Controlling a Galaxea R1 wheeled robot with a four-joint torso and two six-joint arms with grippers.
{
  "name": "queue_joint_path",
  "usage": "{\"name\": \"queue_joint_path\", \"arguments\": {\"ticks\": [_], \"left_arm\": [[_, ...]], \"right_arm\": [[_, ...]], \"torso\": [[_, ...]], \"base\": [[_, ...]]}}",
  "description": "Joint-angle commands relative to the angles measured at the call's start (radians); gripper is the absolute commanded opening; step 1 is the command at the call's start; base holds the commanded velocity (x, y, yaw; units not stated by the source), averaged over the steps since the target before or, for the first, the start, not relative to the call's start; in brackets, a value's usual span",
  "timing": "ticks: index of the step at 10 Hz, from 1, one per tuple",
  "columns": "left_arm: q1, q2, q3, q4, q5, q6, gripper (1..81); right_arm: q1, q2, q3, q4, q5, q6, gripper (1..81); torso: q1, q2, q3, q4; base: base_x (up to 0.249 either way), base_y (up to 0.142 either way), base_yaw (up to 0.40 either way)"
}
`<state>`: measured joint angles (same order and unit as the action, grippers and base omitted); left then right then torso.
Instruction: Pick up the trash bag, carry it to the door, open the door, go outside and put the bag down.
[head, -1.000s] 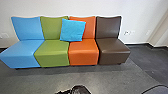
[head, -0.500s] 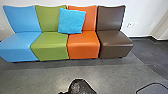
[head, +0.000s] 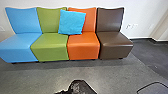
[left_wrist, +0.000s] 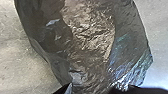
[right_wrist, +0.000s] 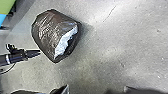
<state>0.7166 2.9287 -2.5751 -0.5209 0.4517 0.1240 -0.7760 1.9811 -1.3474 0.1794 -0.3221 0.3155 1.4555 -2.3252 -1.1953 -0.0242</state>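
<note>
The dark, glossy trash bag (head: 81, 88) bulges up at the head view's bottom edge, with the dark tip of my left gripper (head: 59, 92) at its left. Seen in the right wrist view, the left gripper (right_wrist: 37, 52) meets the side of the bag (right_wrist: 53, 32), which has a pale, shiny patch. Crinkled plastic of the bag (left_wrist: 90, 32) narrows toward the left gripper, which is open at it. A black curved edge of my right gripper's arm (head: 153, 83) shows at the head view's lower right.
A row of blue (head: 20, 47), green (head: 51, 48), orange (head: 83, 48) and brown (head: 115, 46) seats stands against the white wall ahead. A light-blue cushion (head: 71, 22) leans on the green and orange backrests. Grey floor (head: 37, 77) lies before them.
The head camera has shifted, so the seats sit higher and slightly larger than a second ago. More of the bag shows, and its outline looks rounder.
</note>
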Motion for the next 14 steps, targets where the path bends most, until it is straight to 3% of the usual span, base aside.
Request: {"name": "queue_joint_path", "arguments": {"ticks": [1,4,5,7,10,13,14], "left_arm": [[-0.114,0.047,-0.066,-0.004,0.073,-0.007,81.1],[-0.11,0.047,-0.074,-0.002,0.073,-0.007,81.1],[-0.105,0.047,-0.074,-0.004,0.071,-0.007,81.1],[-0.095,0.046,-0.079,-0.005,0.067,-0.007,81.1],[-0.075,0.047,-0.105,-0.008,0.061,-0.006,81.1],[-0.051,0.05,-0.122,-0.008,0.01,-0.006,81.1],[-0.042,0.05,-0.122,-0.008,-0.007,-0.006,81.1]], "right_arm": [[0.083,-0.051,0.024,0.015,-0.054,0.002,81.1],[0.097,-0.043,0.024,0.015,-0.055,0.008,81.1],[0.102,-0.042,0.024,0.015,-0.055,0.008,81.1],[0.114,-0.037,0.027,0.015,-0.063,0.008,81.1],[0.111,-0.008,0.03,0.015,-0.063,0.01,81.1],[0.102,-0.008,0.028,0.015,-0.061,0.008,81.1],[0.102,-0.008,0.027,0.015,-0.063,0.008,81.1]], "torso": [[0.061,-0.095,-0.093,0.0],[0.119,-0.188,-0.153,0.0],[0.141,-0.224,-0.093,0.0],[0.175,-0.278,-0.133,0.0],[0.234,-0.373,-0.147,0.0],[0.284,-0.375,-0.147,0.0],[0.257,-0.345,-0.147,0.0]], "base": [[0.0,0.0,0.0],[0.0,0.0,0.0],[0.0,0.0,0.0],[0.0,0.0,0.0],[0.0,0.0,0.0],[0.0,0.0,0.0],[0.0,0.0,0.0]]}}
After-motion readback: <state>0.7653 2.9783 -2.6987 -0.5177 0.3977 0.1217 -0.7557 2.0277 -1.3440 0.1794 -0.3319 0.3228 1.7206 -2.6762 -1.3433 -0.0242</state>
